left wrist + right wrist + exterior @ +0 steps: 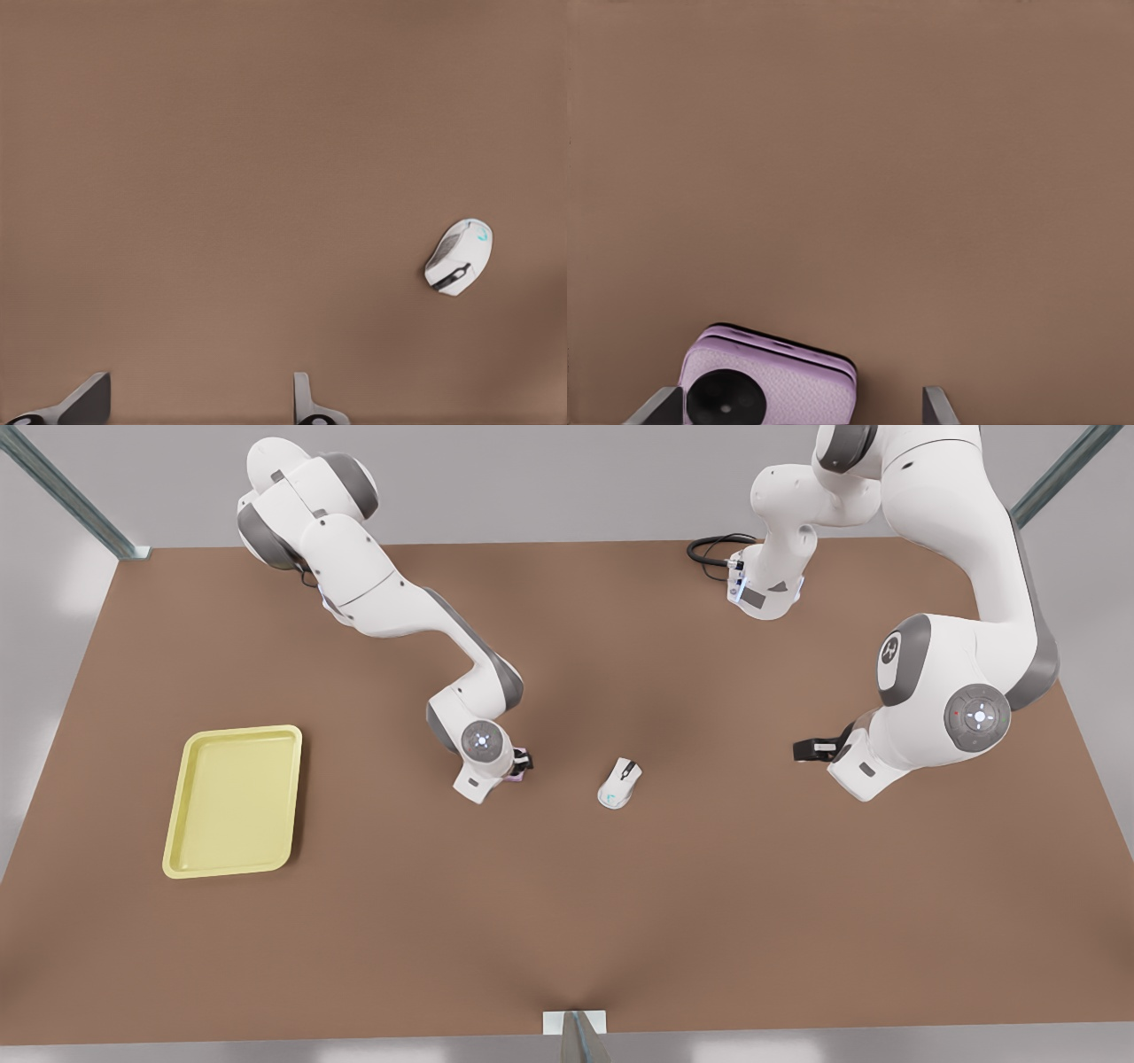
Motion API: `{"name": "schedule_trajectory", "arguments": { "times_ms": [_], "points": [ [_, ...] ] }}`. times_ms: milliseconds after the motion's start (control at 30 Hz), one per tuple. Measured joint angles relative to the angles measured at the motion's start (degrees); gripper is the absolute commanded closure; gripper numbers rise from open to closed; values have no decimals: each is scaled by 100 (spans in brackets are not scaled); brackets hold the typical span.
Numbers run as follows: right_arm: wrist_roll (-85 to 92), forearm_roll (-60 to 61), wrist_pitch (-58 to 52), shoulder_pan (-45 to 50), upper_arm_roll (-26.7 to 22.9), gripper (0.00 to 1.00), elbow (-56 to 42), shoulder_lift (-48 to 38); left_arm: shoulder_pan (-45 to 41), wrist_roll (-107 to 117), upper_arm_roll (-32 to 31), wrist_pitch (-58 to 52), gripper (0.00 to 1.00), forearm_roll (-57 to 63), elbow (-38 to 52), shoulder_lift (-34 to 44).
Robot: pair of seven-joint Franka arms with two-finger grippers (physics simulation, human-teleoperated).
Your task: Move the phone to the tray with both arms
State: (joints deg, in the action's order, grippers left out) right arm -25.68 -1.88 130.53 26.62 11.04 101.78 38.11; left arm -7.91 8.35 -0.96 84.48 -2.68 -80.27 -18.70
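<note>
Low in the centre of the front view, the right gripper (523,763) is bracketing the phone (769,379) with parted fingers, needing centring before clamping, while the left gripper (808,750) is waiting unclenched.

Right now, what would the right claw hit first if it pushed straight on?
Probably the pale pink flat phone, lying between its open fingers; the right claw then meets the brown table. Depth is unclear.
</note>
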Motion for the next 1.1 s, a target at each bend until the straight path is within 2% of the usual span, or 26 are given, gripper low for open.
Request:
{"name": "schedule_trajectory", "arguments": {
  "times_ms": [467,800,1100],
  "points": [
    [410,35,253,25,50,0,30,16,0,-71,0,1,0,-22,0,-39],
    [271,31,270,71,47,0,151,43,0,-106,8,-13,0,-23,163,457],
    [150,31,267,78,47,0,185,35,1,-133,10,72,0,39,106,507]
  ]
}}
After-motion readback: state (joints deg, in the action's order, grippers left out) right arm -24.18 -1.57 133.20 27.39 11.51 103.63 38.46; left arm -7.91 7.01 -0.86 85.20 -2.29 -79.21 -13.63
